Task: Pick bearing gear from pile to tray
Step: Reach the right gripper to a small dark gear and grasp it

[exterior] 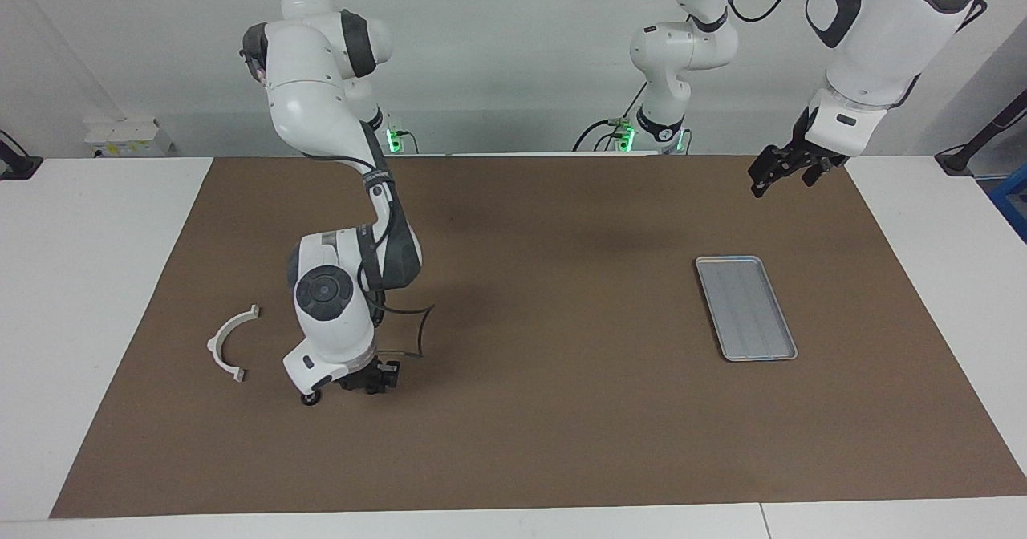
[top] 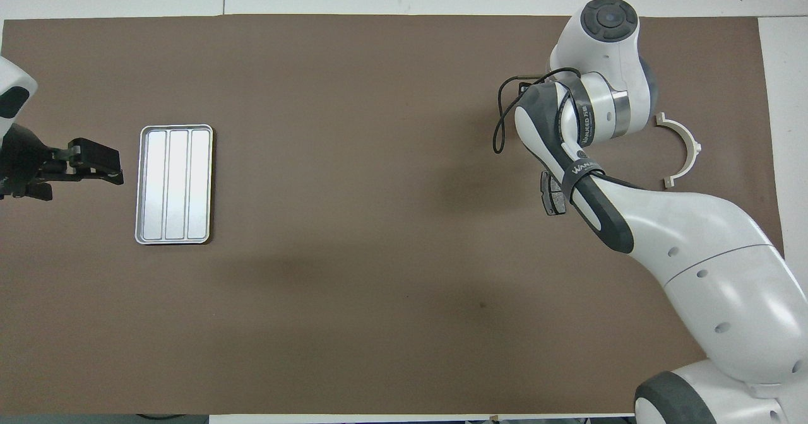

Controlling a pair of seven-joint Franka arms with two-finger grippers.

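The right gripper [exterior: 365,382] is lowered close over the mat beside the white curved bracket [exterior: 229,345]; its finger state cannot be told. The left gripper [exterior: 782,172], fingers apart, waits over the brown mat [exterior: 545,411] near the ribbed metal tray [exterior: 744,306], with open counter [exterior: 104,226] around.

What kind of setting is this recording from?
Likely a robotics lab bench: a white table under a brown mat, a metal tray and a white curved bracket.
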